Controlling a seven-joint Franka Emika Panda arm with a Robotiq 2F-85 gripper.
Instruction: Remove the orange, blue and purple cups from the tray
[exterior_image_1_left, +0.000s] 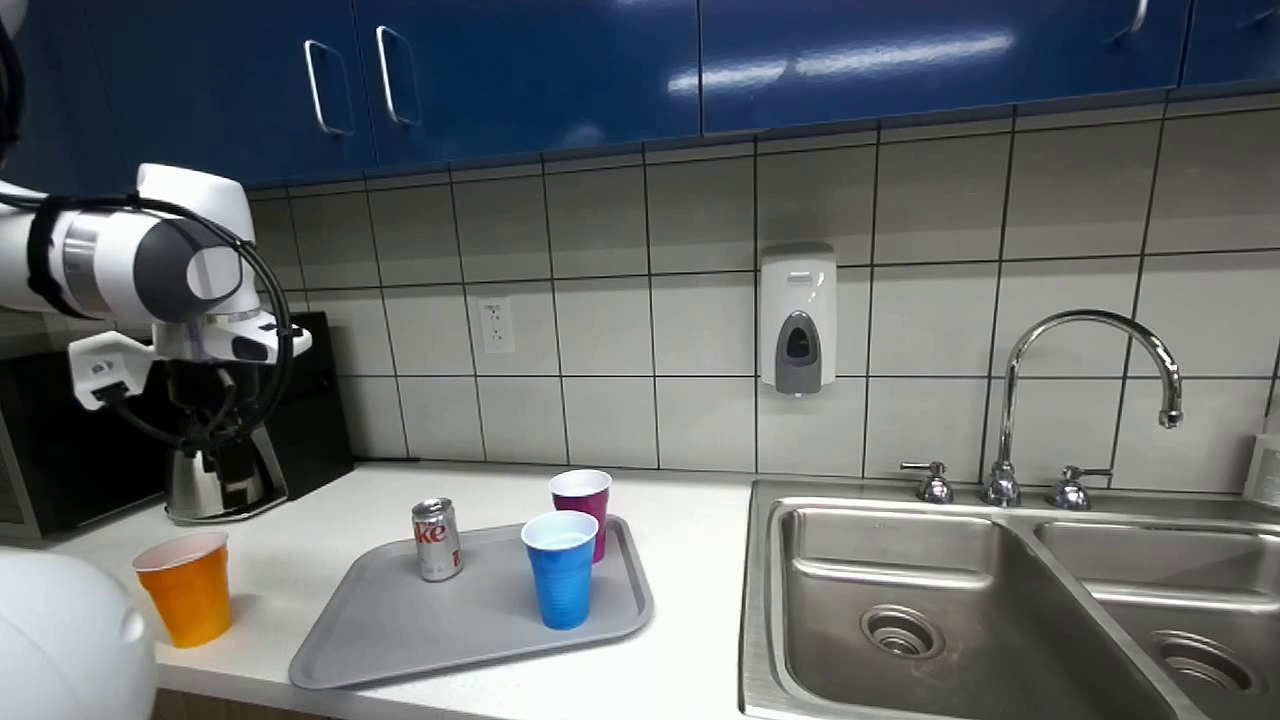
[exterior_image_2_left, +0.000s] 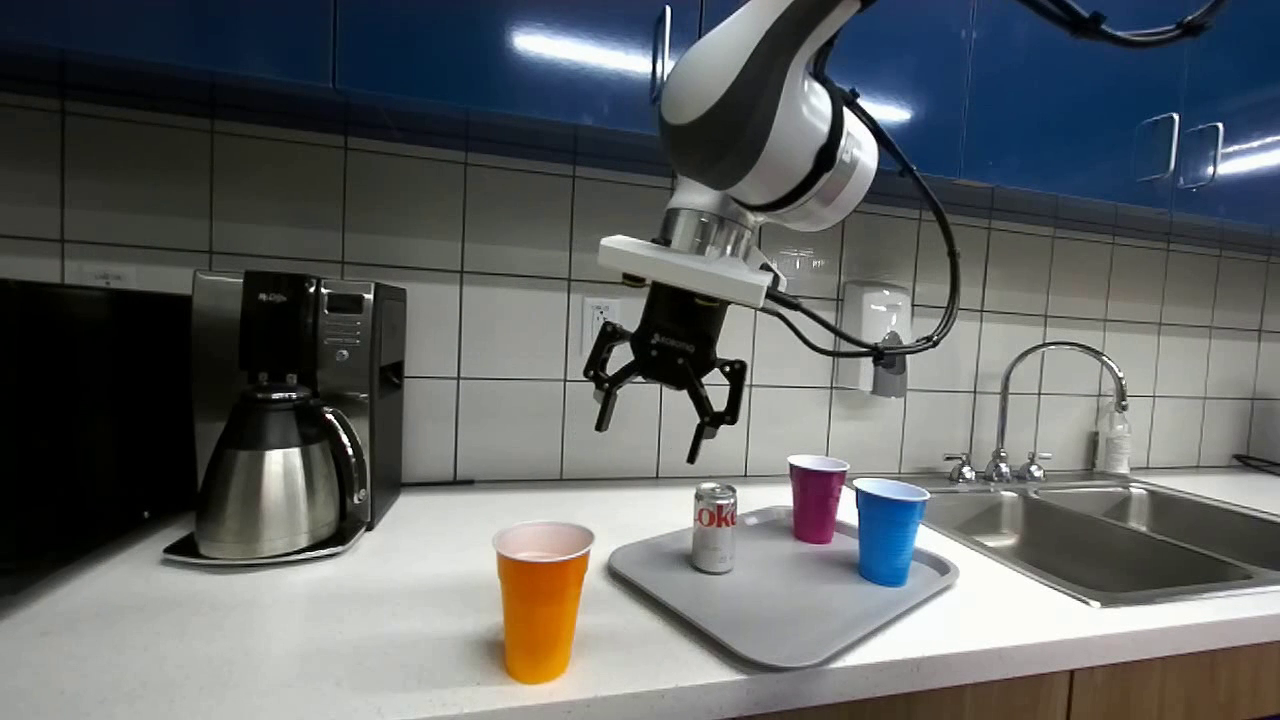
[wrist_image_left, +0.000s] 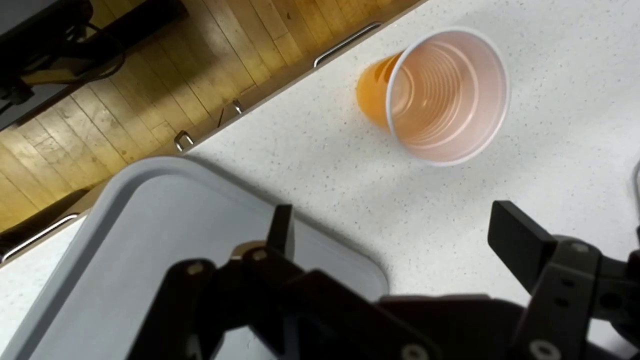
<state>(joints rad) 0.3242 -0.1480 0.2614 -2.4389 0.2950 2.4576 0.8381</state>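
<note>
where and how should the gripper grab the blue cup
Likely the upper wall of the blue cup, from above, with the open gripper straddling it: the cup stands upright and tapers downward. Keep clear of the purple cup nearby.

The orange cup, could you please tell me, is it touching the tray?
Apart: the wrist view shows counter between the orange cup and the tray.
</note>
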